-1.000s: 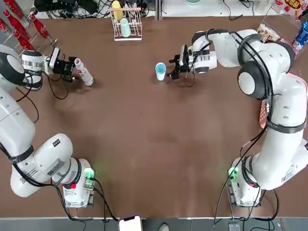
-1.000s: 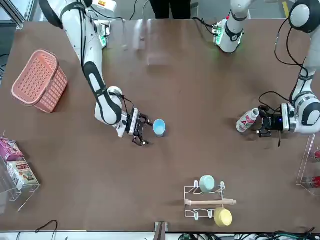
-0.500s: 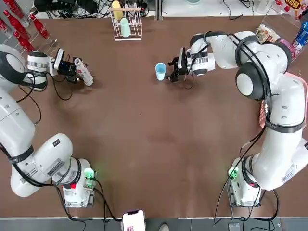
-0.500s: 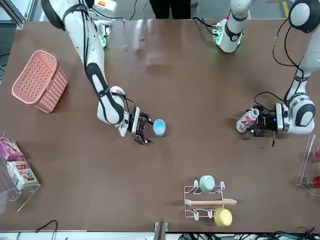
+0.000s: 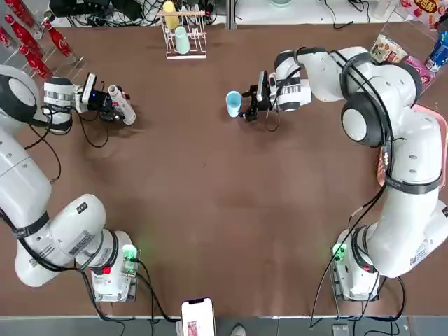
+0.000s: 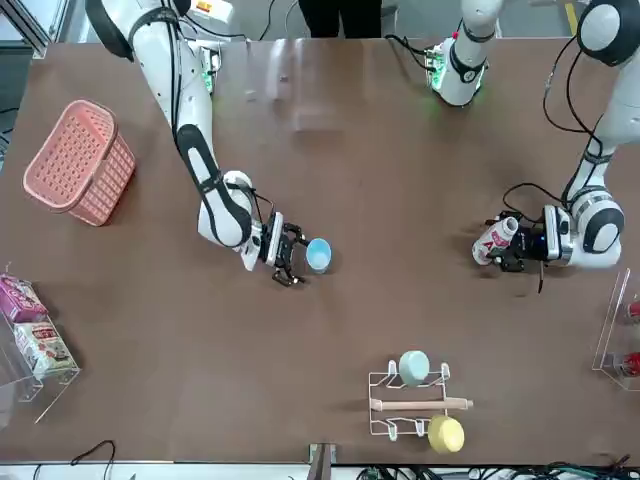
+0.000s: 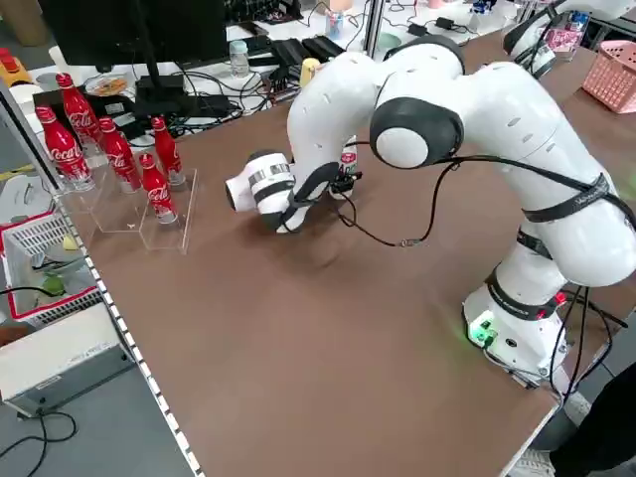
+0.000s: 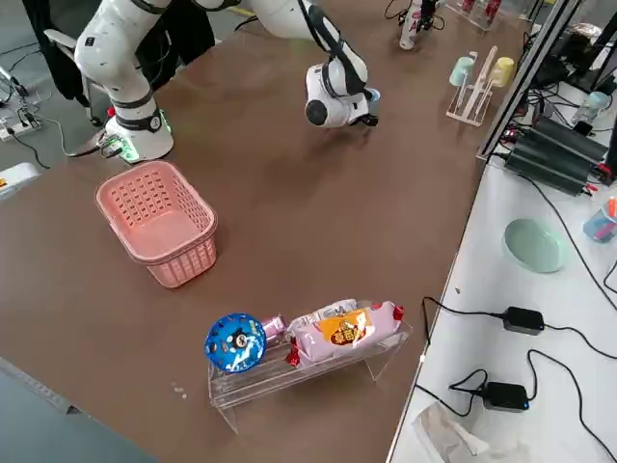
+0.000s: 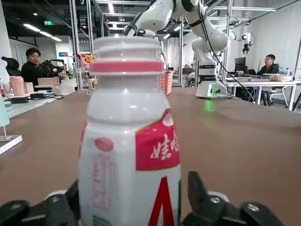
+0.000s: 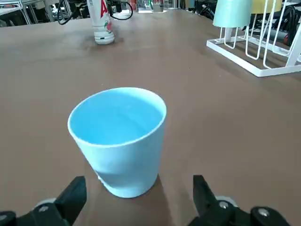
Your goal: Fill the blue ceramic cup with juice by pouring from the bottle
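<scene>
2 grippers open | left gripper point(image 5: 114, 109): jaws straddle upright bottle point(image 9: 131, 136), lying at 3 o'clock from overhead | right gripper point(image 5: 249, 105): blue cup point(image 10: 123, 146) just beyond fingertips, 9 o'clock

Brown tabletop point(image 5: 231, 196) — pale wall point(image 9: 273, 33) and 2 seated people beyond, under bright ceiling lights point(image 9: 32, 28).

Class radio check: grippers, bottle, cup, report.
Left gripper around bottle, closing. Right gripper open at cup. Nothing between gripper and cup.
</scene>
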{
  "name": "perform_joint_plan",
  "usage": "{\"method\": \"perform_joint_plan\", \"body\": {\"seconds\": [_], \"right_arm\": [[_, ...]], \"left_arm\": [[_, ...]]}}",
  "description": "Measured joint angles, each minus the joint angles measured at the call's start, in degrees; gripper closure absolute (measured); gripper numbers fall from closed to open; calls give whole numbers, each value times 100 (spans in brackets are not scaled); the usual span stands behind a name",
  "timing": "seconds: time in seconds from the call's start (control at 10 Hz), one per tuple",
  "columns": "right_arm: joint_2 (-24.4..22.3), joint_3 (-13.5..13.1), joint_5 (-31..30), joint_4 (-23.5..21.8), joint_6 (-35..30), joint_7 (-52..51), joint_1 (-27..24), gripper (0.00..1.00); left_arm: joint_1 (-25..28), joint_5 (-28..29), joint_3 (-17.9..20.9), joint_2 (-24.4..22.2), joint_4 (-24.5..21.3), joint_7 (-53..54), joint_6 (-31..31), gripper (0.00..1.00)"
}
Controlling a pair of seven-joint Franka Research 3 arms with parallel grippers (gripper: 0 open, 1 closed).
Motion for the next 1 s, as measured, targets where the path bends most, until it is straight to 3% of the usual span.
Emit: {"method": "perform_joint_plan", "body": {"seconds": [0.1, 0.2, 0.5, 0.7, 1.0], "right_arm": [[15, 0, 3, 1, 0, 0, 12, 0], [45, 0, 7, 8, 2, -1, 26, 0], [133, 1, 48, 57, 2, -12, 108, 0], [134, 1, 73, 78, 2, -13, 186, 0], [134, 49, 91, 107, 1, -13, 212, 2]], "left_arm": [[8, 0, -12, -5, 1, 6, 8, 33], [13, 0, -30, -7, 1, 31, 25, 44], [11, 0, -194, -149, 33, 58, 120, 51], [-34, 0, -298, -384, 32, -142, 149, 50], [-252, 0, -538, -637, 21, -762, 687, 51]]}}
